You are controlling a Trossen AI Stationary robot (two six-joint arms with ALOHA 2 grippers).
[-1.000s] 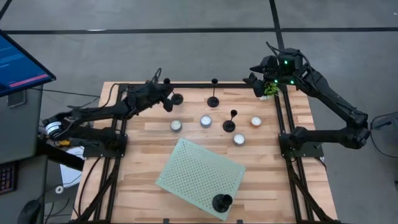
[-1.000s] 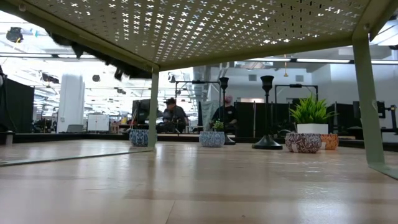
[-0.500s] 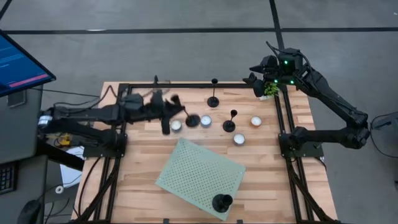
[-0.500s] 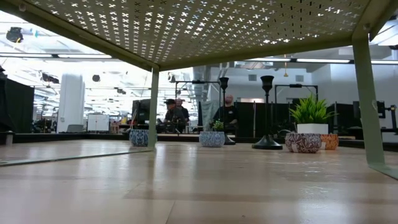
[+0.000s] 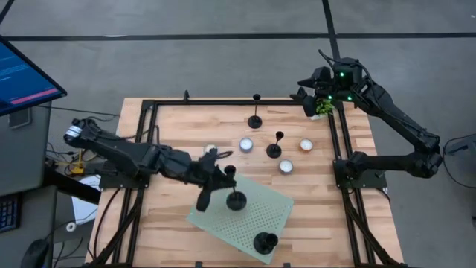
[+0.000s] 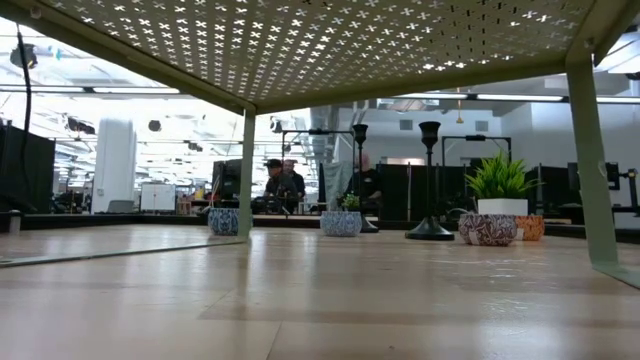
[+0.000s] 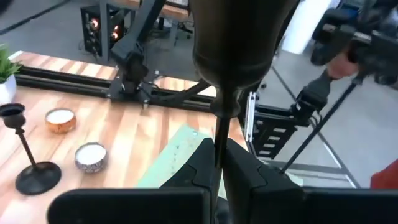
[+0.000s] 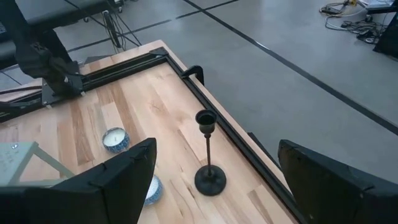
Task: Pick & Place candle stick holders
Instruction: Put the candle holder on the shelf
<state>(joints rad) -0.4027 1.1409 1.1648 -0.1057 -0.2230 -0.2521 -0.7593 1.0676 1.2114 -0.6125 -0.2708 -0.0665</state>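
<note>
I see left gripper pinching a candle stick holder by the stem over the green perforated shelf, right gripper jaws spread, parked at far right corner, another holder on shelf.

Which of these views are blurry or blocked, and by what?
Left wrist view: the held candle stick holder sits so close that its cup is a soft dark mass covering the top centre. Low view: the green perforated shelf roofs the upper frame, and the people beyond are soft. High view: sharp and evenly lit.
</note>
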